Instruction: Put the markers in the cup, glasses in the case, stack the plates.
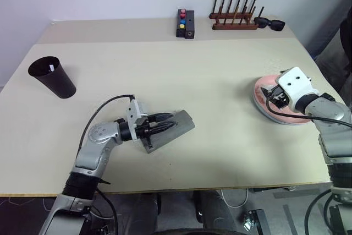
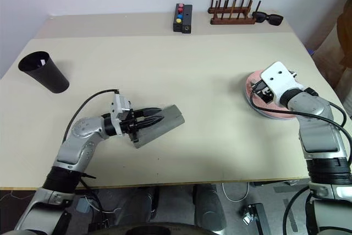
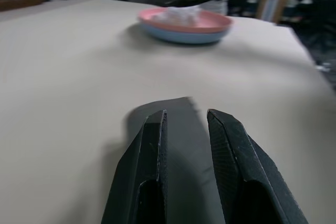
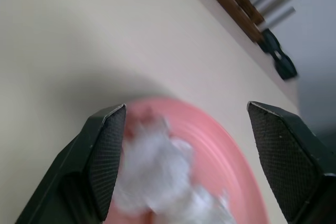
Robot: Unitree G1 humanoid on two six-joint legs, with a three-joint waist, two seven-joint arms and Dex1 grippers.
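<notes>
My left gripper (image 2: 155, 118) is lying over the grey case (image 2: 163, 123) at the table's (image 1: 181, 81) near middle, fingers narrowly parted, nothing visibly clamped. My right gripper (image 4: 186, 145) is hovering, fingers spread wide, over the pink plate (image 3: 185, 19) stacked on the blue plate (image 3: 184, 35). The cup (image 1: 51, 76) is standing far left.

The left gripper (image 1: 165, 127) is being held level with its fingers narrowly apart; the right gripper (image 4: 186, 145) is being kept with its fingers spread wide.
</notes>
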